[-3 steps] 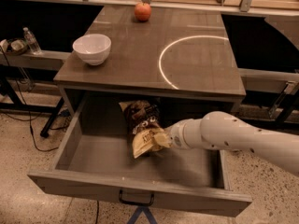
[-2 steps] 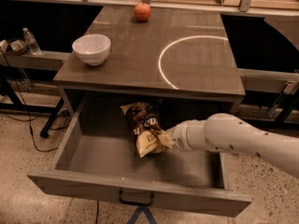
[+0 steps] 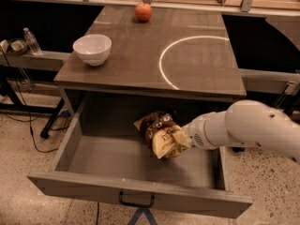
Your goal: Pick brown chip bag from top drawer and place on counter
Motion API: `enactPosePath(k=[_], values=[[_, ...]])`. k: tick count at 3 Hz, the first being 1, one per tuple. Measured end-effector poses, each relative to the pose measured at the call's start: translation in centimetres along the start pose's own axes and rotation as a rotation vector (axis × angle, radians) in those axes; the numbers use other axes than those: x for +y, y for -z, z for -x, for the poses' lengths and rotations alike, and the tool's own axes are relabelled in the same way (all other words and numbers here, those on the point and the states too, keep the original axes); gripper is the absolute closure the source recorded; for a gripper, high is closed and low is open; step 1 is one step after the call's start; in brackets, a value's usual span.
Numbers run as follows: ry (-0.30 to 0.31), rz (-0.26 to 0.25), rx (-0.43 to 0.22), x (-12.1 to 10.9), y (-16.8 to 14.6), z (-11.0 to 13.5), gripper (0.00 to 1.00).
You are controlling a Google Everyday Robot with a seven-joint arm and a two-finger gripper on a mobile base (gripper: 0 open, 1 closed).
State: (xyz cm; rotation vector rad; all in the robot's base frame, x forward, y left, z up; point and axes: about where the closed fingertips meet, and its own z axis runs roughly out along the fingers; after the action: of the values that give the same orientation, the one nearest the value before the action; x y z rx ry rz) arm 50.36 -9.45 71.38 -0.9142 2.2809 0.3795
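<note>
The brown chip bag (image 3: 161,133), dark brown and cream-yellow, is held tilted inside the open top drawer (image 3: 84,189), right of its middle. My gripper (image 3: 182,139) reaches in from the right on a white arm and is shut on the bag's right edge; the bag hides most of the fingers. The bag's lower end sits close above the drawer floor. The drawer is pulled out fully, with its black handle (image 3: 136,201) at the front. The counter (image 3: 131,60) above bears a thin white circle (image 3: 164,64) on its right half.
A white bowl (image 3: 92,48) stands at the counter's left edge and a red apple (image 3: 143,11) at its far edge. A water bottle (image 3: 32,41) stands on a shelf to the left. The counter's front lip overhangs the drawer's back.
The bag has moved to the right and slightly forward in the drawer together with my gripper. The arm has drawn back to the right.
</note>
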Motion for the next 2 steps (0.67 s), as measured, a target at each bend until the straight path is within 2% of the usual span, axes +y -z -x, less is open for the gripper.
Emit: enactPosePath(k=[1,2], values=[[0.053,-0.096,0.113,-1.6,8.0,0.1,1.0],[0.059,-0.164,0.153,-3.1,12.5,0.3,1.0]])
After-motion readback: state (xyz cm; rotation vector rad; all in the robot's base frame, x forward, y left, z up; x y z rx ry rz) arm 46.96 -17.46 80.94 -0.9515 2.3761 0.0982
